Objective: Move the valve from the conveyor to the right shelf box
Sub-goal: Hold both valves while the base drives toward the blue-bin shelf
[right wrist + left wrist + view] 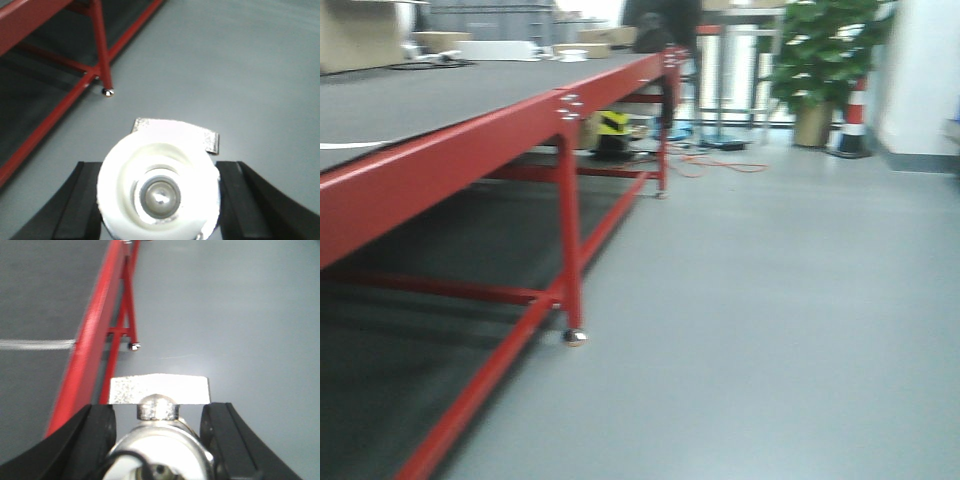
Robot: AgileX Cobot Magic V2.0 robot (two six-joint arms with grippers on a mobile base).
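Valve: off the conveyor and carried in the left hand, out over bare floor, just right of the red-framed conveyor. The conveyor shows in every view, the right shelf in none.

Left hand: closed down to the width of the valve body, black fingers against its two sides, short domed stub pointing forward between them. A flat, speckled silver plate sits just beyond the stub and looks to be part of the fitting.

Right hand: closed likewise on a round piece seen end-on, with concentric rings around a metal centre. Glare washes it white, but it is probably a second valve.

Handling, judged: solid metal, so dense for its size, rigid, and not fragile. The polished rounded shoulders would be slippery under rubber pads. The hex flats should be the surest place to grip, and the stub and plate are best left free.

Surroundings: conveyor has a matt dark grey top, a painted red steel rail and legs, and a small shiny foot. Floor is smooth grey. At far right stand a potted plant and a striped cone, both soft in the front view.
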